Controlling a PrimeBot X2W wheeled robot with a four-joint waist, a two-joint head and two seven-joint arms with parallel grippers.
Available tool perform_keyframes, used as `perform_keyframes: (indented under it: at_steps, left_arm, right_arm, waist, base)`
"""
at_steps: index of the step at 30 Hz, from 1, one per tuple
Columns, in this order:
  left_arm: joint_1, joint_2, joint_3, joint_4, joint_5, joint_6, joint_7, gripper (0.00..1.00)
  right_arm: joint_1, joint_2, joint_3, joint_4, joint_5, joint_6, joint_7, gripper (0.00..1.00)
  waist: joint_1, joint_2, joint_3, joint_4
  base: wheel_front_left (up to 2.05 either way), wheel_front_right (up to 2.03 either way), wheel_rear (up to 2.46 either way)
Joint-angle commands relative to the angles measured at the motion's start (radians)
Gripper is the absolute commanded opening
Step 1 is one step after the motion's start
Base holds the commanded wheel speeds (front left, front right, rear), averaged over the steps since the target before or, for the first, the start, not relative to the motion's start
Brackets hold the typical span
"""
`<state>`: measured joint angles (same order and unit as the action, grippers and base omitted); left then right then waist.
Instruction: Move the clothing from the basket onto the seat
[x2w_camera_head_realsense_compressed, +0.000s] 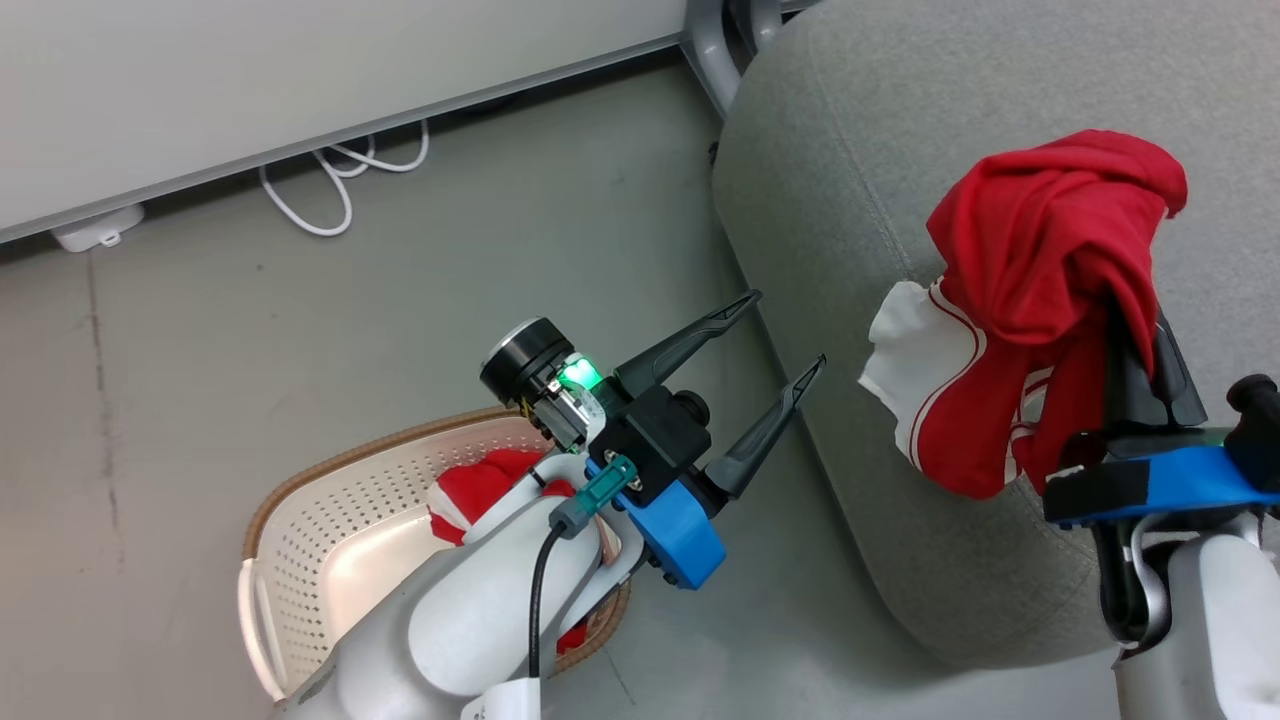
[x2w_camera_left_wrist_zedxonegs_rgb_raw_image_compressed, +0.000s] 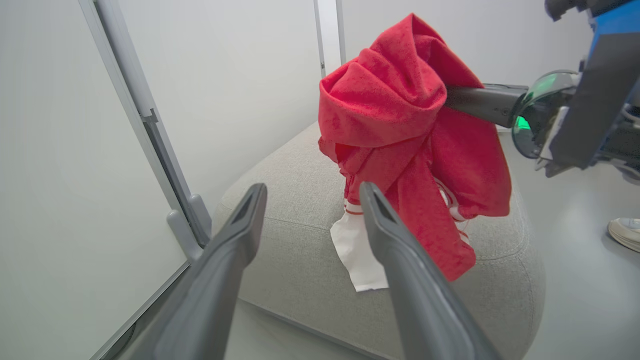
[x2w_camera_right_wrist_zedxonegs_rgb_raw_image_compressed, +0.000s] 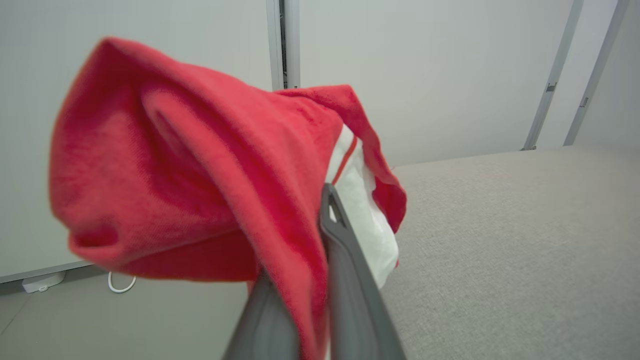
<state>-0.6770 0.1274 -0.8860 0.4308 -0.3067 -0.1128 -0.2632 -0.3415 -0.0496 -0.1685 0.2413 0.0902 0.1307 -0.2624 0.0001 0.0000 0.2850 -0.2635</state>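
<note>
Right hand (x2w_camera_head_realsense_compressed: 1140, 350) holds a red garment (x2w_camera_head_realsense_compressed: 1040, 250) over the seat (x2w_camera_head_realsense_compressed: 850, 150); judged next move is straight down.

Right hand is clamped shut on a bunched fold, w/ the cloth draped over its fingers. The garment hangs mostly vertical, white-trimmed end lowest, above the seat's near edge on the side toward the basket (x2w_camera_head_realsense_compressed: 330, 470). Can't tell if the white end touches the cushion. The seat is directly under the load, so prob. lower a bit further in, then let go. Left hand (x2w_camera_head_realsense_compressed: 788, 328) is empty, fingers spread wide, over the floor btw. basket and seat, pointing at the seat. Second garment (x2w_camera_head_realsense_compressed: 480, 490) lies in the basket under the left forearm, so the left arm is the nearer one.
</note>
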Motion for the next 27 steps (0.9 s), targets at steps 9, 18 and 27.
perform_keyframes:
  at_steps: [9, 18, 27]
  left_arm:
    - [-0.003, 0.015, -0.023, 0.023, 0.003, -0.012, -0.003, 1.00]
    - [-0.016, 0.018, -0.037, 0.038, -0.008, -0.015, -0.003, 1.00]
    - [-0.060, 0.051, -0.017, 0.013, 0.010, -0.014, -0.002, 1.00]
  right_arm:
    - [0.076, -0.002, -0.051, -0.041, 0.038, 0.000, -0.004, 0.00]
    - [0.100, -0.001, -0.052, -0.053, 0.054, 0.000, -0.004, 0.00]
    - [-0.045, -0.002, -0.041, -0.122, -0.005, 0.000, -0.004, 0.00]
  waist:
    - [-0.0001, 0.0000, 0.049, -0.103]
    - [-0.0001, 0.0000, 0.052, -0.126]
    - [-0.0001, 0.0000, 0.118, -0.128]
  base:
    - [0.00, 0.00, 0.00]
    - [0.00, 0.00, 0.00]
    - [0.00, 0.00, 0.00]
